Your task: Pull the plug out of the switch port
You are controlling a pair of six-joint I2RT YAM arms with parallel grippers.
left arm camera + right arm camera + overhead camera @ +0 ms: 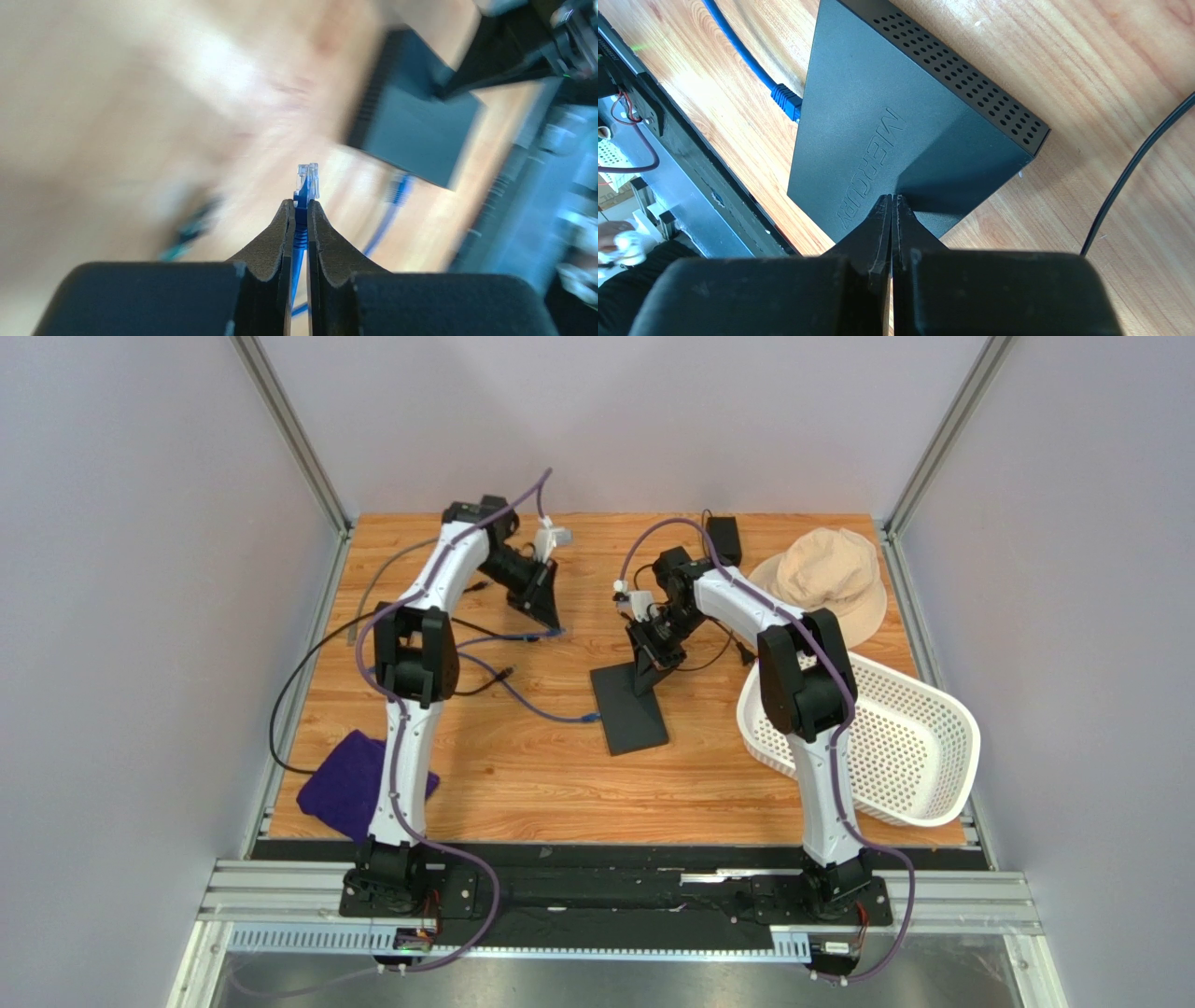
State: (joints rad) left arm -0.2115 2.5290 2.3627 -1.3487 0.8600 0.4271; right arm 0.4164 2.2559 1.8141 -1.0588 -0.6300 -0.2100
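The left gripper [300, 203] is grasping the plug [308, 180] by its blue sleeve, clear tip sticking out beyond the fingertips, apart from the switch [878, 126]; the plug is looking light with a brittle latch, so a sleeve hold is suiting it; the right gripper [893, 199], clenched, is apparently pressing on the stiff switch beneath it; embossed lettering is starting "MERCU".

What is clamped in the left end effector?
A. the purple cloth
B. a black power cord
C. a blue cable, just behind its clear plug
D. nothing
C: the left wrist view shows the left end effector shut on the blue cable, with the clear plug sticking out free.
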